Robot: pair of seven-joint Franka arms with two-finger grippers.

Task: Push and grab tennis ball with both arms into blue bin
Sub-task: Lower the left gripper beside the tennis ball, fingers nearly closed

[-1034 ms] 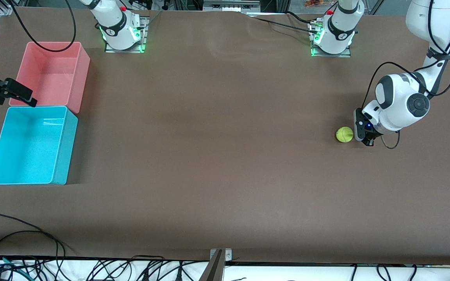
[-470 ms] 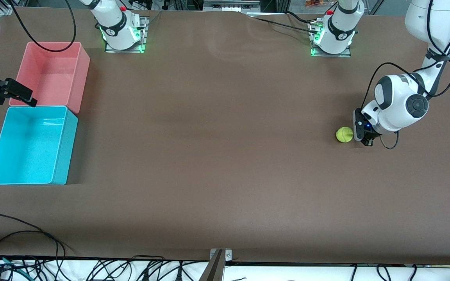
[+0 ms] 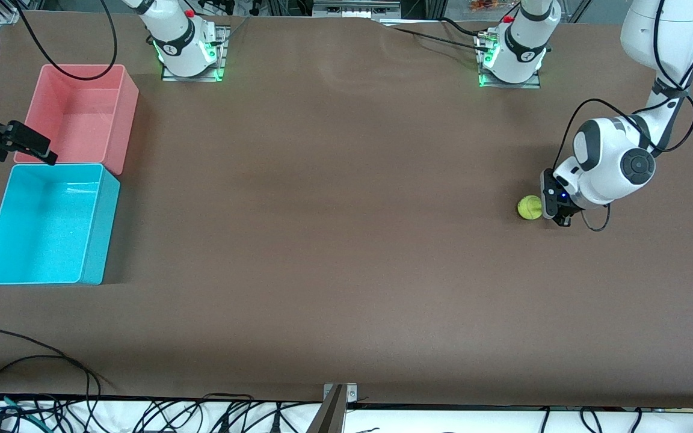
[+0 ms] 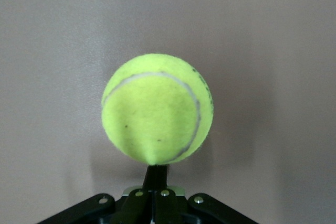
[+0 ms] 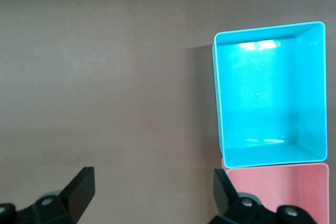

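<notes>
Tennis ball (image 3: 529, 207) sits on the brown table (image 3: 334, 240) toward the left arm's end, well apart from both bins. Left gripper (image 3: 558, 218) is low at the table just beside the ball, on the side away from the bins. In the left wrist view the ball (image 4: 157, 109) fills the centre and the closed fingertips (image 4: 156, 174) meet its fuzzy surface; looks like contact, though a thin gap can't be ruled out from that angle. Fingers are clenched together on nothing (ball is in front of them, not between them).

Right gripper (image 3: 21, 143) hangs at the right arm's end of the table, over the edge where the pink bin (image 3: 82, 114) meets the blue bin (image 3: 52, 222). Its fingers (image 5: 79, 190) are spread wide, nothing between them; this arm waits. The right wrist view looks down on the blue bin (image 5: 270, 95) with the pink bin (image 5: 273, 182) touching it along one short wall.

Blue bin lies nearer the front camera than the pink bin; both are open-topped. Black cables (image 3: 33, 361) run along the table edge nearest the front camera.
</notes>
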